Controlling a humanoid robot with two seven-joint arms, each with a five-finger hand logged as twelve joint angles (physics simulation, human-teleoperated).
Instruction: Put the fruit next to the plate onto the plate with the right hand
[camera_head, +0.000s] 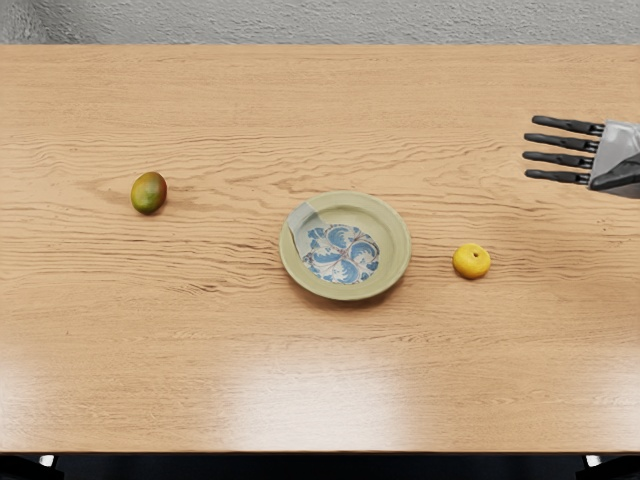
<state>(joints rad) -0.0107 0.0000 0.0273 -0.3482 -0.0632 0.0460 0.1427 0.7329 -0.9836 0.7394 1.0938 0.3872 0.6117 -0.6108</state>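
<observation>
Head view shows you the right hand (590, 155) at the right edge of the table (200, 380). Its fingers (550, 141) are stretched out straight, a little apart, pointing left, and they hold nothing. The left hand is not in view, so the right hand is the only one close to the work, as the task also asks.

The yellow fruit (472, 261) rests on the wood just to the right of the plate (398, 250), near it but not touching. From the hand it lies to the left and toward the near side of the table. I judge that you must bring the hand that way and then lower it over the fruit. The fruit is almost round, so it has no long axis to line up with. Its skin looks smooth, with a small dimple on top.

The plate is round and shallow, with a pale green glazed rim and a blue and white pattern in the middle. No fruit lies on it.

The mango (148, 192), oval and green turning to orange-red, lies far to the left, well apart from the plate, so I think it is not the one meant.

The table is light wood with the grain running left to right, and it is glossy on the near side.
</observation>
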